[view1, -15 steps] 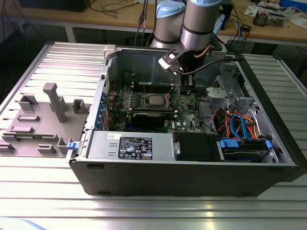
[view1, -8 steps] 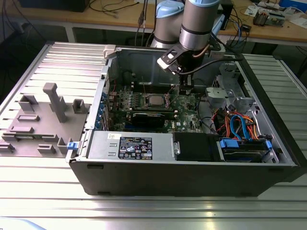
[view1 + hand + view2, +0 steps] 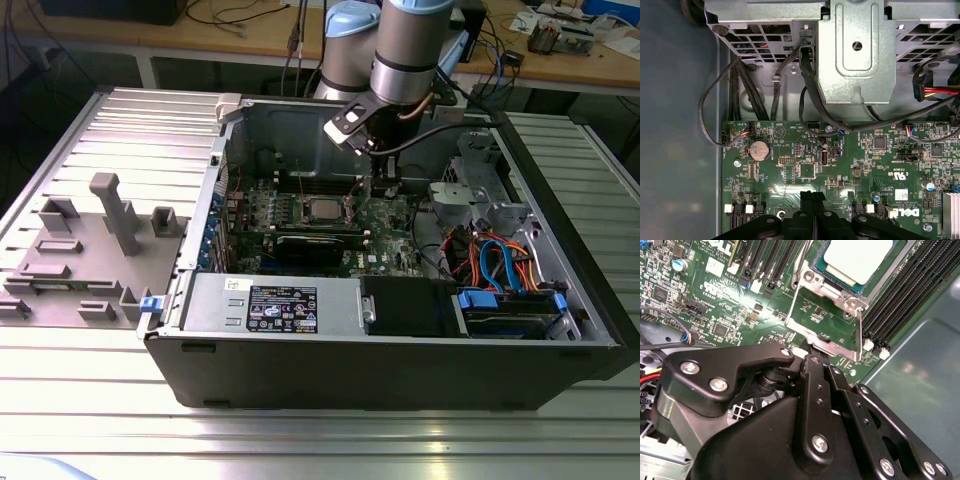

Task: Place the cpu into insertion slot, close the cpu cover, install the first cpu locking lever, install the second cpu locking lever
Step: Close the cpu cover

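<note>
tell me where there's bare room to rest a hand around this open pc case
Free: the ribbed table along the case's near wall. Crowded: grey blocks on the exterior view's left, cables inside the case, the tool over the green board.

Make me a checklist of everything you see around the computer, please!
Surface: ribbed metal table, bearing an open computer case.
Job's things: cpu sits in the insertion slot; cpu cover swung open, off it.
Clutter: grey blocks beside the case.
Gripper: gripper shut, tip at the cpu cover's edge.
Cables: black cables inside the case; orange and blue cables too.
Surroundings: wooden bench behind.
</note>
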You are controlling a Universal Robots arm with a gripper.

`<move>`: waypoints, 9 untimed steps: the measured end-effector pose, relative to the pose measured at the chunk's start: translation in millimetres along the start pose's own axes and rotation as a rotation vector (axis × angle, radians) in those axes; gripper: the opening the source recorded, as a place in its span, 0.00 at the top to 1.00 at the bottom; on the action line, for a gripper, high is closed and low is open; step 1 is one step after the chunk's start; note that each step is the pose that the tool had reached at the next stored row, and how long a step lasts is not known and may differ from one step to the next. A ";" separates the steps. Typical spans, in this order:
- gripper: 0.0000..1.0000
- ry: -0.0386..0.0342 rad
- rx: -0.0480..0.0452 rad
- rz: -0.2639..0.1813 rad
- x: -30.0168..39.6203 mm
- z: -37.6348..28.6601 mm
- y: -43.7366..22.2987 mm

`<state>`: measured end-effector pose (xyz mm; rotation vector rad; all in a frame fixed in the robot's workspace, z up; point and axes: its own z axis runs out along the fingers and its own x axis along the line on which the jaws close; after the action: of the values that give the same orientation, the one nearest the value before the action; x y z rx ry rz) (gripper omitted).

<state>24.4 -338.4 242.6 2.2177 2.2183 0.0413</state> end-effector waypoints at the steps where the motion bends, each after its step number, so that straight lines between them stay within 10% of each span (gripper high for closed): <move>1: 0.89 0.0000 0.0000 0.000 0.0 0.0 -0.6; 9: 0.89 0.0000 0.0000 0.000 0.0 -0.1 -3.8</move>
<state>20.6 -338.4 242.6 2.2177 2.2184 0.0414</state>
